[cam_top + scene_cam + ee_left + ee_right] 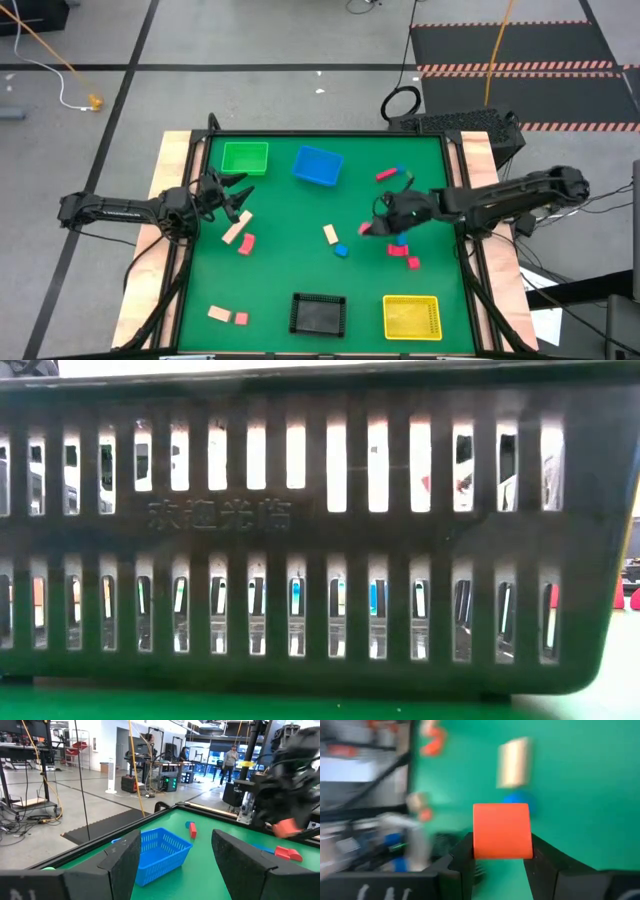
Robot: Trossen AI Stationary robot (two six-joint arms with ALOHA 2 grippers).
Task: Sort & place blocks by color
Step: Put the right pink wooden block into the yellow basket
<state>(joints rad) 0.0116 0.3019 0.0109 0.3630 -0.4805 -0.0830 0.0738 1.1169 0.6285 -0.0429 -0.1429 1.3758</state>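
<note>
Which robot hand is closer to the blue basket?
Left, I think, though it's close. The left gripper sits open beside the blue basket; the right gripper, holding a red block, is slightly farther.

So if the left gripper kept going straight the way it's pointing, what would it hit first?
Hard to say: in the left wrist view the blue basket sits just ahead between the left gripper's open fingers. But depth is unclear, so it might hit the basket or pass above the rim.

Four baskets ring the table (pixel 300 270), blocks scattered between them.

Two baskets (pixel 245 157) (pixel 318 166) sit side by side at the far edge, two more (pixel 318 313) (pixel 411 317) at the near edge. The right gripper (pixel 501 854) holds a block (pixel 501 831) above the table's right half, other blocks (pixel 240 235) lying left and right.
</note>
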